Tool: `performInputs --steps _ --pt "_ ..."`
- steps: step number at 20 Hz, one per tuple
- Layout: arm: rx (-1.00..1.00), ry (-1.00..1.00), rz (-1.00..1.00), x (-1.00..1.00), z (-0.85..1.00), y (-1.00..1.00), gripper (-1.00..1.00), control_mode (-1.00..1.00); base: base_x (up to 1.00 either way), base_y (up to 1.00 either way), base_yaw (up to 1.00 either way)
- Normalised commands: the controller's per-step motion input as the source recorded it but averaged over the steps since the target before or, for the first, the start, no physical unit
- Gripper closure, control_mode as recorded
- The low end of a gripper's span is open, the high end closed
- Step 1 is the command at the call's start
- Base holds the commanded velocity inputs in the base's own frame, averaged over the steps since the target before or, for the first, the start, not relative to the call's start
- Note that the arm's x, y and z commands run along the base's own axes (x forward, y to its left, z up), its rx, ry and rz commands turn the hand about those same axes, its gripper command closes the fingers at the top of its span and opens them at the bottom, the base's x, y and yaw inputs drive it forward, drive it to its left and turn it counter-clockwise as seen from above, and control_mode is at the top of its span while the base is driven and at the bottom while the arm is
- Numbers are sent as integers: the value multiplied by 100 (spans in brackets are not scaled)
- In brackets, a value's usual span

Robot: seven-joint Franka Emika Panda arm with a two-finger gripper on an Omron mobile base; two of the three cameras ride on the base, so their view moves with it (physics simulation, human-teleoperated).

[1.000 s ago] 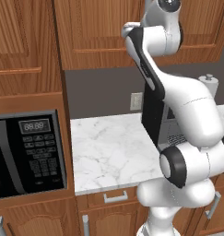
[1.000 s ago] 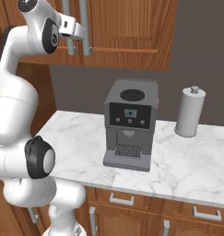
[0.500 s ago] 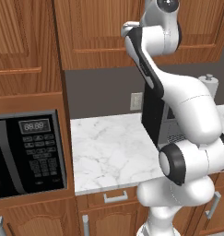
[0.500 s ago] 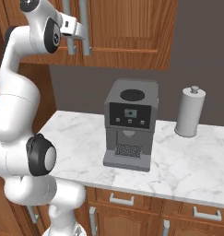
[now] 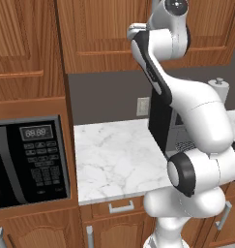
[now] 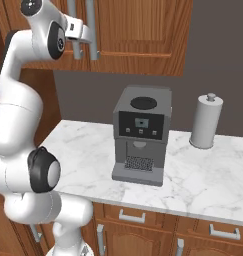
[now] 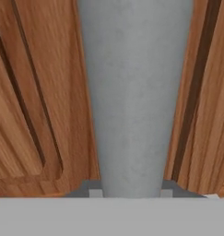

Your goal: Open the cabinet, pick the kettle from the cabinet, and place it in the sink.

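The cabinet (image 6: 138, 30) is the reddish-brown wall unit above the counter, and both its doors are closed. It also runs across the top of the left base view as cabinet (image 5: 99, 34). My gripper (image 6: 91, 37) is raised to the left one of two grey vertical bar handles (image 6: 93, 25). In the hand view the handle (image 7: 132, 92) fills the middle, and my gripper (image 7: 131, 192) has its fingertips (image 7: 95, 192) pressed against both sides of the bar. The kettle is hidden behind the closed doors. The sink is out of view.
A boxy coffee machine (image 6: 140, 135) stands on the white marble counter (image 6: 203, 175), with a paper towel roll (image 6: 206, 120) to its right. A black microwave (image 5: 27, 160) is built in at the left. Drawers with short pulls (image 6: 130, 216) run below the counter.
The fingers have closed in from wide open onto the bar handle. The arm, the base and the cabinet doors have not visibly moved.
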Motion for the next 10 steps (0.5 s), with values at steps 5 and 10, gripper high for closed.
performInputs --steps 5,10 --pt "0 -9 0 -13 0 33 100 -100 0 0 0" --pt "0 -7 0 -30 1 37 100 -100 0 0 0"
